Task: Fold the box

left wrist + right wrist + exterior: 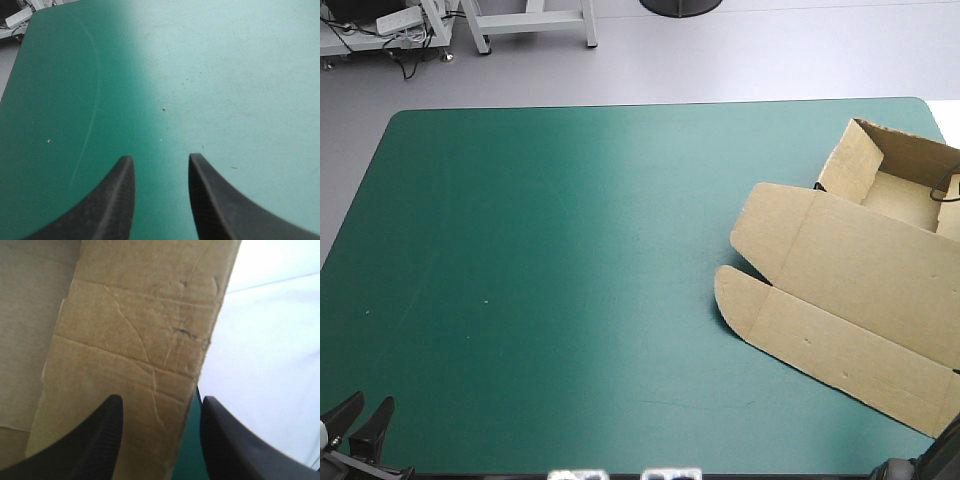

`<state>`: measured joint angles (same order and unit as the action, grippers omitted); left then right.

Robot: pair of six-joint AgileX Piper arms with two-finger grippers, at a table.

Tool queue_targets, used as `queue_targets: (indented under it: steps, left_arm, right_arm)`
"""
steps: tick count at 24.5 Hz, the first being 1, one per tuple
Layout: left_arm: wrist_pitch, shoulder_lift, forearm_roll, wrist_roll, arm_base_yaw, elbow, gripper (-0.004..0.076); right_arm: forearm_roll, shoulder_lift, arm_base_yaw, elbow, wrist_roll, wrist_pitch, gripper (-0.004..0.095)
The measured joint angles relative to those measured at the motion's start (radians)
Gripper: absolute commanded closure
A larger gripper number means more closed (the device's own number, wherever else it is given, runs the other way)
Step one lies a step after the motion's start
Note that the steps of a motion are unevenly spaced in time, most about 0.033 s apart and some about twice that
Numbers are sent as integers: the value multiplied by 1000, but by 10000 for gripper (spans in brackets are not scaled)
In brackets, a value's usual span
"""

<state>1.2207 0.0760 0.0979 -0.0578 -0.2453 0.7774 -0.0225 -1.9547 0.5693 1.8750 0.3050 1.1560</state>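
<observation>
The brown box (850,290) lies at the table's right side, reaching past its right edge. Its far part is an open tray (905,195) with raised walls; the lid panel and flaps lie flat toward the near edge. My left gripper (360,415) sits at the near left corner, far from the box. In the left wrist view this gripper (161,162) is open over bare teal-green cover (225,75). My right gripper (160,405) is open right over an edge of the box (135,340), a creased brown panel ahead of its fingers.
The teal-green cover (570,250) stretches bare from the left edge to the box. In the right wrist view a sliver of cover (187,445) shows beside the board's edge, with pale floor (270,340) beyond it.
</observation>
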Motion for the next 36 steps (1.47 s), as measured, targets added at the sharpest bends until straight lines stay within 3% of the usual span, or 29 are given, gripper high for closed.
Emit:
queue_targets:
  steps: [4, 9, 10, 12, 17, 20, 23, 30, 36]
  left_arm:
    - [0, 0, 1, 0, 0, 0, 468]
    - [0, 0, 28, 0, 0, 0, 467]
    - [-1, 0, 36, 0, 0, 0, 468]
    - [-24, 0, 50, 0, 0, -1, 468]
    - [-52, 0, 47, 0, 0, -14, 481]
    - [-66, 0, 44, 0, 0, -30, 568]
    - [-89, -2, 32, 0, 0, -67, 630]
    - [-143, -34, -52, -24, 0, -185, 669]
    - [-169, -70, -85, -38, 0, -268, 670]
  right_arm:
    - [104, 131, 0, 0, 2, 12, 470]
    - [311, 370, 0, -20, 8, 55, 747]
    - [342, 420, 0, -34, 18, 54, 863]
    - [394, 571, -2, -90, 37, 54, 923]
    - [344, 994, -161, -424, 46, -13, 923]
    - [300, 1232, -268, -697, 19, -88, 923]
    - [300, 1378, -282, -843, 9, -116, 923]
    - [351, 1605, -284, -1099, -5, -196, 925]
    - [411, 1668, -284, -1242, -5, -231, 925]
